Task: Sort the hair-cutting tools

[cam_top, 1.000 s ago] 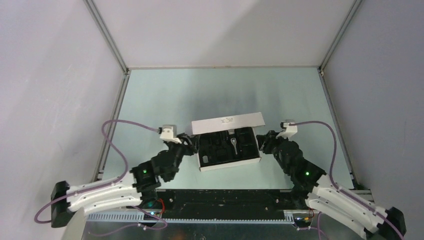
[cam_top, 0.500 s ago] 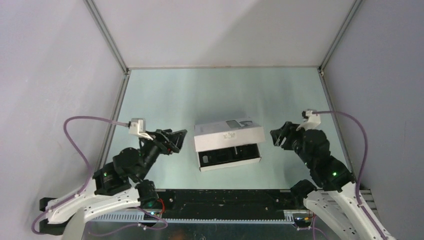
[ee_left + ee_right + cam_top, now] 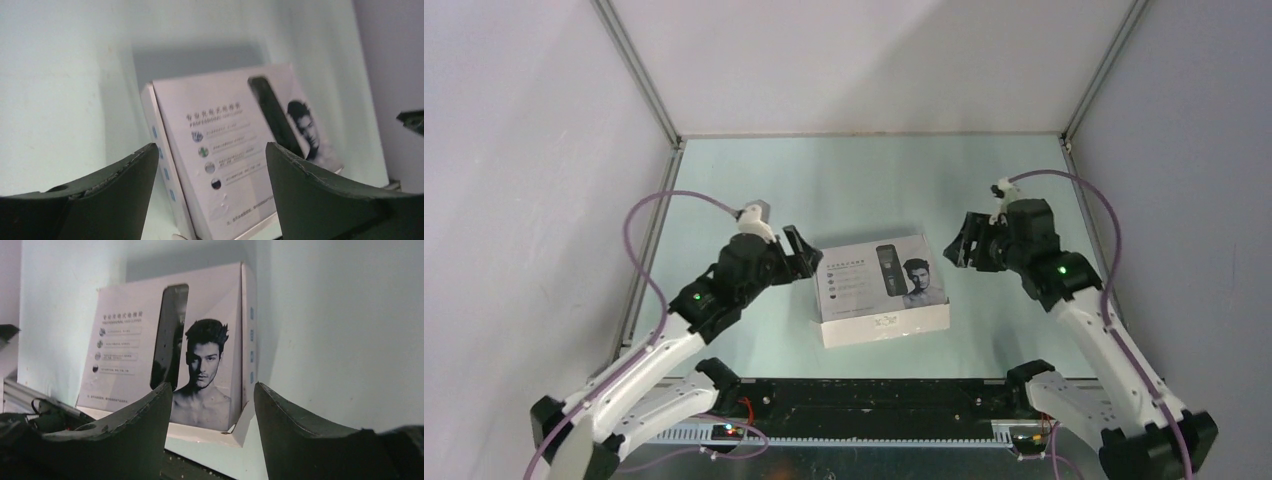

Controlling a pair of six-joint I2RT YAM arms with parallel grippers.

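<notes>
Left end effector (image 3: 801, 252) hangs just beside the left end of the white box (image 3: 879, 318) in the overhead view, jaws spread and grasping nothing. The right end effector (image 3: 961, 245) is likewise released, near the box's far right corner and apart from it. The box lies on the surface (image 3: 874, 180) with its printed lid (image 3: 879, 275) folded down flat. None of the hair-cutting tools shows in this view.

From the left wrist, both fingers frame the lid with a wide gap between them and nothing in it; the box sits beyond the tips, untouched.

From the right wrist, the fingers stand parted and empty too, the box's other end ahead of them, its lid closed.

As a judgement, the sorting looks finished or nearly so. The tools are probably stowed under the shut lid, though that cannot be checked here, and no piece is seen left outside.
</notes>
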